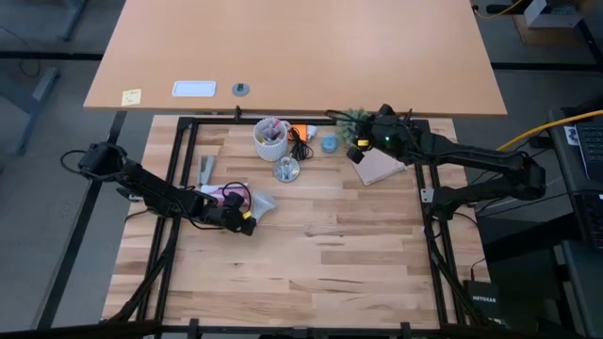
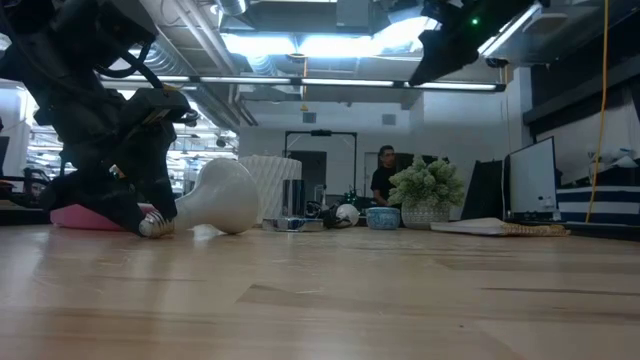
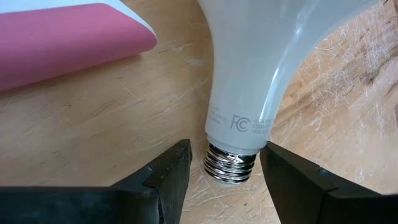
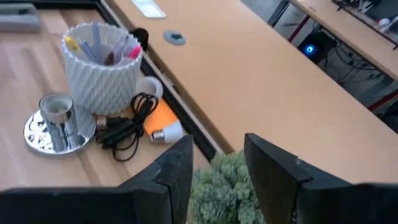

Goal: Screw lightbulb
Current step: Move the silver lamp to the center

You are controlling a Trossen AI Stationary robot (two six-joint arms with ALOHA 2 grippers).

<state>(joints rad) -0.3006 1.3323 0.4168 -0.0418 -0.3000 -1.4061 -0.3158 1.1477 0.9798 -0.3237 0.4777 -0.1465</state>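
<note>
- 1 lightbulb (image 3: 261, 81) lies on its side on the pale butcher-block table (image 1: 311, 254), just beside a smooth pink object (image 3: 62, 43); frosted white shell, ribbed silver screw base.
- Its long axis runs along the tabletop, base pointing into the left gripper (image 3: 227, 171).
- The left gripper's 2 dark fingers (image 3: 168, 180) stand apart either side of the base, gripping nothing.
- The right gripper (image 4: 217, 162) hovers over a green plant (image 4: 224, 186), fingers spread, empty.
- Near it: 1 ridged white pen cup (image 4: 102, 68), 1 shiny metal fitting (image 4: 56, 121) with black cord.
</note>
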